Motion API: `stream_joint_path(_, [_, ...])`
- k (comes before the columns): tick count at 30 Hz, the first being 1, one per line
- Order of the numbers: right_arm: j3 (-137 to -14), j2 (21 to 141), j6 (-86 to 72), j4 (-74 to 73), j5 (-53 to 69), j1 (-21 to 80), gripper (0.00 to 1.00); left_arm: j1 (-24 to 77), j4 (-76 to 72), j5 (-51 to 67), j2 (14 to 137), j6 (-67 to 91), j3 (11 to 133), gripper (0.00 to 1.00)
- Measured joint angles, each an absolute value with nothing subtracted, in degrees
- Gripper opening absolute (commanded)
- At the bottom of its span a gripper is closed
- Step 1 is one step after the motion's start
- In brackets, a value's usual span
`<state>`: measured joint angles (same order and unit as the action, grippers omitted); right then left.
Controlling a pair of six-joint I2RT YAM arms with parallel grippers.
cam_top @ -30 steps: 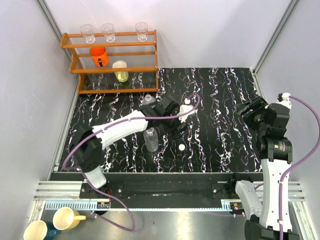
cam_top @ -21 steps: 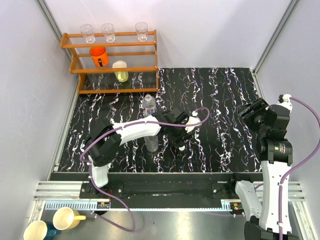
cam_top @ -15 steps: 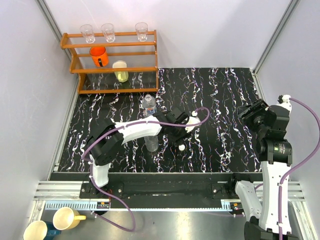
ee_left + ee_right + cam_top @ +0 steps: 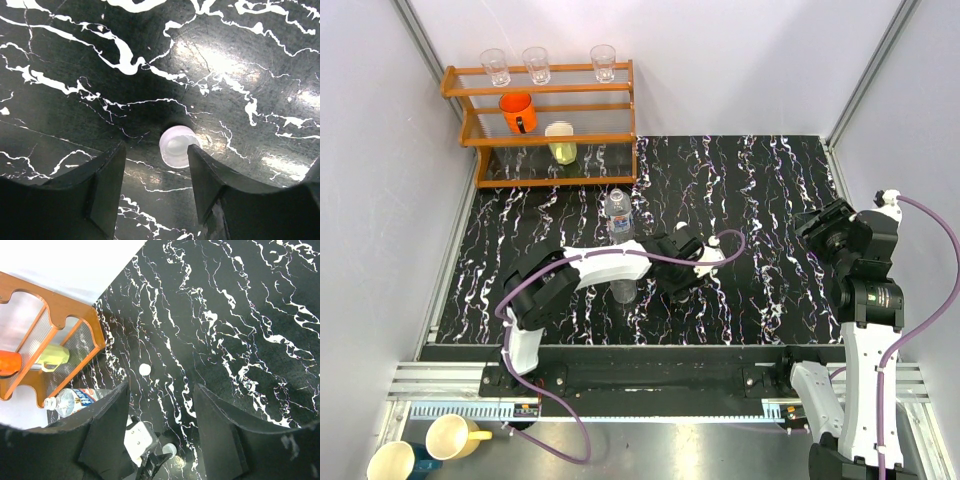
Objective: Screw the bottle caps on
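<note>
Left gripper hangs low, jaws spread astride a white bottle cap, seemingly to pinch it; near bottle stands at nine o'clock, labelled bottle at eleven; right gripper, agape, parked clear at three o'clock.

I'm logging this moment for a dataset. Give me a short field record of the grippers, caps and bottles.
left gripper: open, low over the table, jaws either side of a cap
right gripper: open, empty, raised over the table's right side
second cap: loose on the table, nearer the shelf
labelled bottle: upright
second bottle: partly behind the left arm
task state: no cap gripped yet
</note>
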<state>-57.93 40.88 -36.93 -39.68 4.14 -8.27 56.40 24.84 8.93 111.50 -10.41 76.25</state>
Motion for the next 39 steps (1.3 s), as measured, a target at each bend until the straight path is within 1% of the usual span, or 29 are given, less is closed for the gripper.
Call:
stream_joint_path(5, [-57.93,40.88,-36.93,-39.7,4.16,-8.08,0.63,56.64,24.64,8.73,111.94,-10.2,75.83,0.52])
stream_joint_path(9, [-57.93,40.88,-36.93,-39.68,4.58,-7.81,0.64,56.62,24.21,8.62,111.94,-10.02,75.81,0.46])
stream_joint_path(15, [-57.93,40.88,-36.93,-39.66,5.87,-7.55,0.64,56.75,23.77,8.43,111.94,-10.02,75.55,0.45])
stream_joint_path(18, [-57.93,40.86,-36.93,-39.51,6.66,-7.51,0.63,56.75,23.22,8.23,111.94,-10.02,75.29,0.42])
stream_joint_path(19, [-57.91,40.84,-36.93,-39.33,6.76,-7.51,0.63,56.75,23.0,8.16,111.94,-10.02,75.2,0.4])
stream_joint_path(20, [-57.89,40.77,-36.93,-39.07,7.01,-7.51,0.63,56.75,22.85,8.05,111.94,-10.02,75.13,0.33])
stream_joint_path(23, [-57.67,40.53,-36.93,-38.44,7.22,-7.51,0.63,56.75,22.46,7.55,111.94,-10.02,74.83,0.2])
stream_joint_path(29, [-57.08,40.4,-36.91,-38.3,7.66,-7.51,0.63,56.86,22.13,6.72,111.94,-10.07,74.46,0.19])
stream_joint_path(32, [-56.97,40.4,-36.91,-38.22,8.14,-7.51,0.62,57.04,21.58,6.61,111.92,-10.04,74.11,0.0])
stream_joint_path(39, [-56.9,40.4,-36.4,-37.34,9.34,-7.51,0.62,57.17,22.44,6.55,111.07,-9.82,74.59,0.0])
